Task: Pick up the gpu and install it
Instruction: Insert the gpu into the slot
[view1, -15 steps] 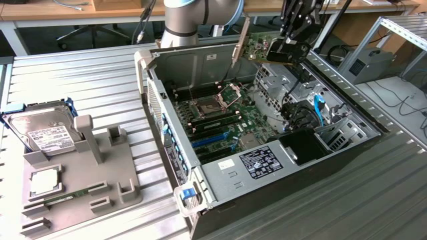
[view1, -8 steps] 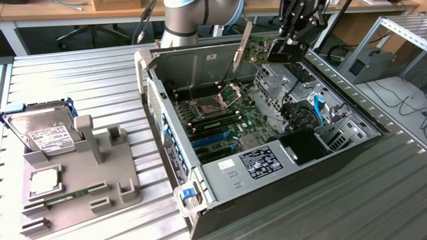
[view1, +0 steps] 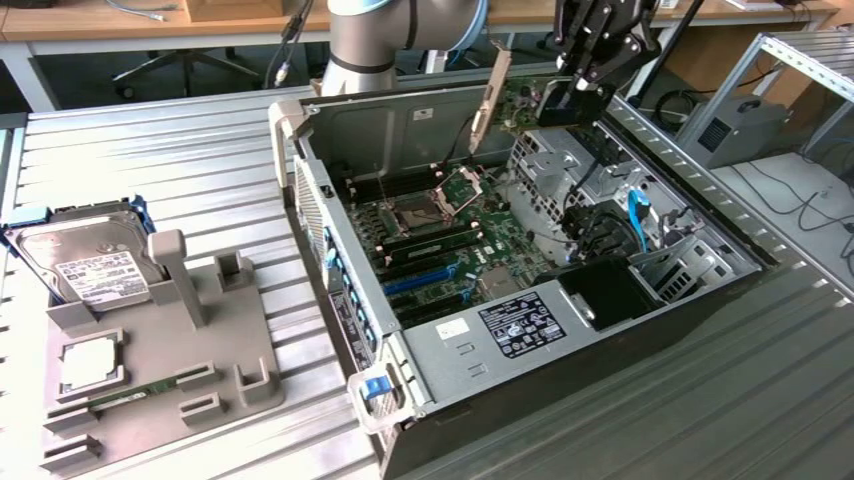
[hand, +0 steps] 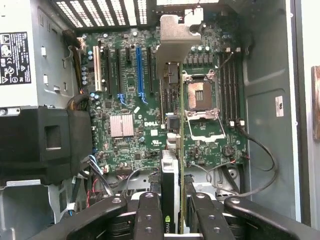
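Mid-carry: pinched narrow in black gripper, thin flat gpu w/ black face, green board, silver bracket, held on edge above far end of open grey PC case, not yet seated. Prob. calls for lining edge w/ long blue slot, bracket toward vented wall.

The arm stands upright to the exterior view's left of the pincer, which points downward. Its two black fingers are partly closed, clamping the gpu on edge between them, held aloft.
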